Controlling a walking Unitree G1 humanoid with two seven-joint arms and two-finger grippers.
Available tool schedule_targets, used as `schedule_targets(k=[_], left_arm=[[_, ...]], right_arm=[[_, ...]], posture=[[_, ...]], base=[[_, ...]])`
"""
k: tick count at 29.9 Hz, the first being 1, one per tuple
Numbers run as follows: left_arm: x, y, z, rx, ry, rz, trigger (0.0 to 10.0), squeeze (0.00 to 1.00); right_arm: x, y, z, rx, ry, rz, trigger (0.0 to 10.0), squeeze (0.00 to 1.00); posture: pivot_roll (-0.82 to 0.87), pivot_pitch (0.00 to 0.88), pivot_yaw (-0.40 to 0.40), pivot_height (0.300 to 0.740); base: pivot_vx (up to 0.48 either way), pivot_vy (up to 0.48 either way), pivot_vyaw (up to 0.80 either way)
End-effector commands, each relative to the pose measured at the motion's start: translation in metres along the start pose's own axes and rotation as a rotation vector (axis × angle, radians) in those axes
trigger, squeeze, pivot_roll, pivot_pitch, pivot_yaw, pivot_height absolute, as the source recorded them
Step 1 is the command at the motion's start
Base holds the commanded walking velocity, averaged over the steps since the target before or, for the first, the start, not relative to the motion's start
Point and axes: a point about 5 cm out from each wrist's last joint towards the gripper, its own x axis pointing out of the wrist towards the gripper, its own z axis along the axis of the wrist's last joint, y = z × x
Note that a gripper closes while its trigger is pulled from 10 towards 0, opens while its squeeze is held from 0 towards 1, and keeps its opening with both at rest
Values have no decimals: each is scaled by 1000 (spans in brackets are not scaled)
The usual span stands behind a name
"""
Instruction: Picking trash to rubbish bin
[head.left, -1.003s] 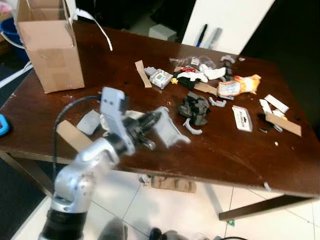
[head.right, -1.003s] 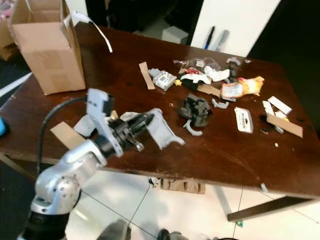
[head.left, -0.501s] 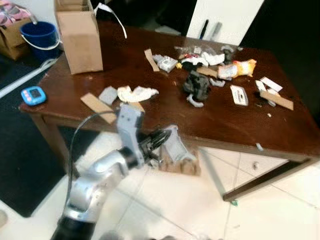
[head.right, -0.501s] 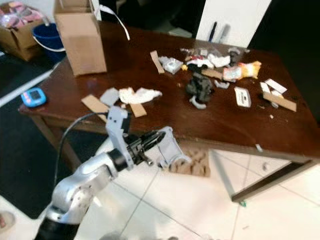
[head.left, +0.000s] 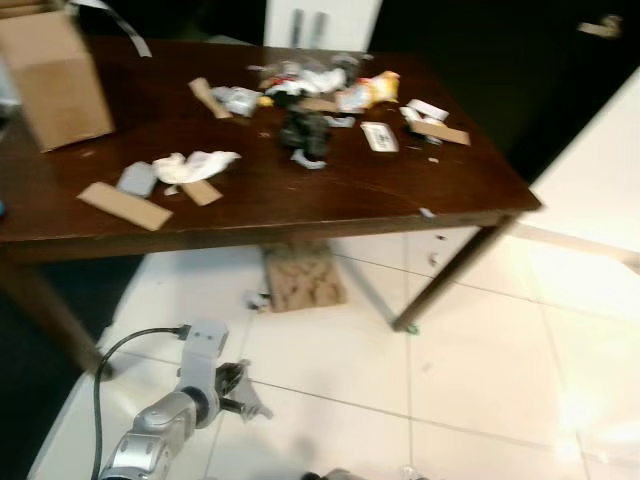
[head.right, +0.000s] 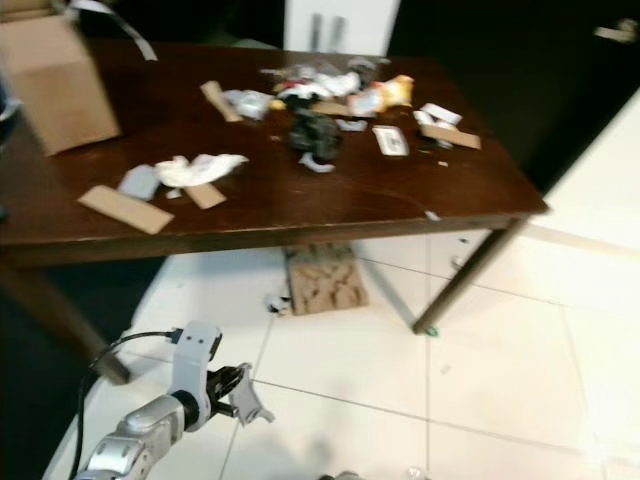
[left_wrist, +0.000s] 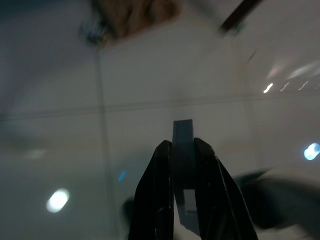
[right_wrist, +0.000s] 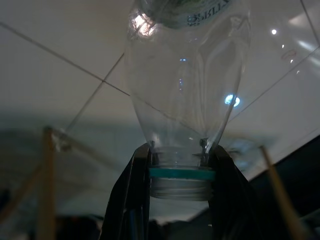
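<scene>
My left gripper (head.left: 238, 392) hangs over the white tile floor, in front of the table's left end, shut on a grey plastic piece (left_wrist: 183, 150) that sticks out past the fingertips. The same grey plastic piece (head.right: 247, 398) juts from the black fingers in the eye views. My right gripper (right_wrist: 181, 165) is shut on the neck of a clear plastic bottle (right_wrist: 187, 75) with a teal ring, seen against floor tiles. On the brown table (head.left: 330, 205) lies scattered trash: crumpled white paper (head.left: 195, 163), cardboard strips (head.left: 125, 205), wrappers (head.left: 365, 92) and a black lump (head.left: 305, 130).
A cardboard box (head.left: 55, 75) stands at the table's left rear. A flat cardboard piece (head.left: 305, 280) lies on the floor under the table. Table legs (head.left: 440, 280) slant down at the right. Open tile floor spreads to the right; a dark floor area lies at the left.
The camera has pulled back and swung right, so the table sits farther off. My left arm has dropped from table height down below the tabletop, still holding the grey piece.
</scene>
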Motion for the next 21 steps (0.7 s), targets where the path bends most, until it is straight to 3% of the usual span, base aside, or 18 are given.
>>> schedule_targets(k=[1,2,4,6,7,8,9,10,11,13,17,21], left_arm=[[-21,33,-53,-60,152,190,10000,0],[-21,33,-53,-60,152,190,10000,0],[-41,52,-86,-148,235,328,10000,0],[-41,52,-86,-148,235,328,10000,0],[-50,57,-99,-188,265,381,10000,0],[-66,58,-124,-268,336,450,10000,0],[-66,58,-124,-268,336,450,10000,0],[-83,55,-147,-344,406,509,10000,0],[-83,55,-147,-344,406,509,10000,0],[-107,46,-178,-437,499,592,10000,0],[-113,39,-188,-465,510,611,10000,0],[-106,23,-192,-450,511,570,10000,0]], right_arm=[[0,2,-8,19,14,-10,10000,0],[0,2,-8,19,14,-10,10000,0],[0,2,-7,11,10,-14,10000,0],[0,2,-7,11,10,-14,10000,0],[0,2,-7,6,10,-13,10000,0],[0,2,-6,-5,9,-9,10000,0],[0,2,-6,-5,9,-9,10000,0],[0,2,-5,-18,7,-4,10000,0],[0,2,-5,-18,7,-4,10000,0],[0,1,-3,-34,0,3,10000,0],[0,0,-2,-50,-6,5,10000,0],[0,-1,0,-122,-11,11,10000,0]], posture=[[255,149,-113,740],[255,149,-113,740],[257,143,-112,740],[257,143,-112,740],[257,143,-112,740],[262,134,-115,740],[262,134,-115,740],[261,128,-118,740],[261,128,-118,740],[255,119,-116,740],[262,117,-122,740],[282,103,-140,740]], base=[[0,0,-788],[0,0,-788],[0,0,-788],[0,0,-788],[0,0,-788],[0,0,-788],[0,0,-788],[0,0,-788],[0,0,-788],[0,0,-788],[0,0,-788],[0,0,-788]])
